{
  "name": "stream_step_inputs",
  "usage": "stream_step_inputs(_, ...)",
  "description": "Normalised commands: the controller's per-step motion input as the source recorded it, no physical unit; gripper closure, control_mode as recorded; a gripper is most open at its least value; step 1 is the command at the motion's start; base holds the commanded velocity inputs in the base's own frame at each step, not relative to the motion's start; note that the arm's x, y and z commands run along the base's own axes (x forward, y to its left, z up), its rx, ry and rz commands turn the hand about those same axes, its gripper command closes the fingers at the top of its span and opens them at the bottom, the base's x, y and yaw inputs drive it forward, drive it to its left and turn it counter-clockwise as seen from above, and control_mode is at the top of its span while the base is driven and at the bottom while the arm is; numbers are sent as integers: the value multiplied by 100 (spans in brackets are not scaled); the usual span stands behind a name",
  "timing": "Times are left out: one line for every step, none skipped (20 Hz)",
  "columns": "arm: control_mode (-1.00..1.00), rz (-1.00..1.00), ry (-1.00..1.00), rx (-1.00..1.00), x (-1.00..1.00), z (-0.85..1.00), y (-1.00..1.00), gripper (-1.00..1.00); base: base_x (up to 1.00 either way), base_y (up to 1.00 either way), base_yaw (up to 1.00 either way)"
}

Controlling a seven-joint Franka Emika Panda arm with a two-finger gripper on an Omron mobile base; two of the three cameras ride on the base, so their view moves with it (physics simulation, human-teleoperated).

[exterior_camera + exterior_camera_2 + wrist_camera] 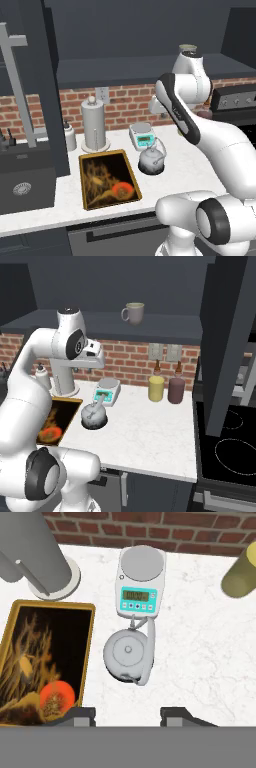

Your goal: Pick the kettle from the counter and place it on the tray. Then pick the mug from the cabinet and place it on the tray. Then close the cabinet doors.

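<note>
The end effector (127, 714) is hovering with fingers spread and empty above the kettle (128, 656), which is sitting on the table (200, 657) just beside the tray (89, 647), so descending squarely over the arched handle seems wise.

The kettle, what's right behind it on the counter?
Behind the kettle, toward the brick wall, sits a small white kitchen scale with a teal display panel on the counter. The kettle's arched handle overlaps the scale's front edge, so contact cannot be told.
</note>
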Motion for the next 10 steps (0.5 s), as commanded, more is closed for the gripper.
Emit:
stream_step_inputs(-100,0,0,0,0,-2,0,-100,0,0,0)
stream_step_inputs(-100,0,0,0,0,0,0,-100,0,0,0)
stream_step_inputs(-100,0,0,0,0,-5,0,-100,0,0,0)
stream_step_inputs(-100,0,0,0,-6,-24,0,-100,0,0,0)
stream_step_inputs(-100,0,0,0,-12,-33,0,-100,0,0,0)
stream_step_inputs(-100,0,0,0,-6,-40,0,-100,0,0,0)
stream_step_inputs(-100,0,0,0,-2,-43,0,-100,0,0,0)
stream_step_inputs(-100,0,0,0,-3,-52,0,-100,0,0,0)
stream_step_inputs(-100,0,0,2,-9,-59,0,-100,0,0,0)
stream_step_inputs(-100,0,0,5,-9,-62,0,-100,0,0,0)
